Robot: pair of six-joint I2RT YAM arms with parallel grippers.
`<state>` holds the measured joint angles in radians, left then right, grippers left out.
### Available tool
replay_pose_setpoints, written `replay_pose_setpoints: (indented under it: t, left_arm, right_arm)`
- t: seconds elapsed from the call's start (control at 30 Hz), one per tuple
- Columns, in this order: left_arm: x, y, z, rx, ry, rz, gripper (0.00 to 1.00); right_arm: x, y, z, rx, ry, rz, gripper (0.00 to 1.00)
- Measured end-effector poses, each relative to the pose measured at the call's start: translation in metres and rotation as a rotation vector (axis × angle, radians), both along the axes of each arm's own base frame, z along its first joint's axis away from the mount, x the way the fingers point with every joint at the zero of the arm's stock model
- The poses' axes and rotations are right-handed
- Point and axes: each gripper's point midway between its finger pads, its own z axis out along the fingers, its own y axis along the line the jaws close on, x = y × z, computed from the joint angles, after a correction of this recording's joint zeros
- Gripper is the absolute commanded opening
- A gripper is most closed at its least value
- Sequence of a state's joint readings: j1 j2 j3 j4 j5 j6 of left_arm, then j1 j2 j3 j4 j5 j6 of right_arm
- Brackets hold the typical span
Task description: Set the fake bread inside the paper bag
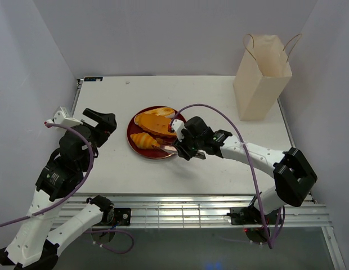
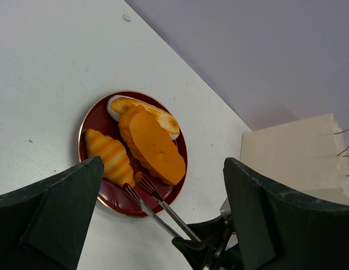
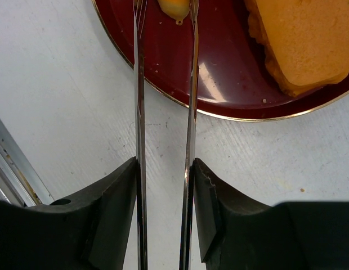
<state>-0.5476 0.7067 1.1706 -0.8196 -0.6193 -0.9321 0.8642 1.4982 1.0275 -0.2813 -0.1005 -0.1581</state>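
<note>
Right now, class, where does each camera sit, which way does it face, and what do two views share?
Top external: above and behind, looking down on the table; left arm and right arm show.
Left wrist: beside the plate, facing it and the paper bag; its spread fingers show.
Right wrist: low, facing along the tongs toward the plate; its fingers gripping them show.
Shared: both wrist views show plate, tongs, fake bread.
</note>
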Motion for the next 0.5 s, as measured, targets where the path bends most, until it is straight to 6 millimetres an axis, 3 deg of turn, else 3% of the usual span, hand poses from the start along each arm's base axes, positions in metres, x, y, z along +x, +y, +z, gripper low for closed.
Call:
replay_pose_setpoints:
  t: [0.5]
  left_arm:
    - [-0.0034, 0.0027, 0.004, 0.012, -0.016, -0.005, 0.98]
  right_arm:
    - [-0.0026, 0.0042, -0.0103, -0.006, 0.035, 0.014, 0.49]
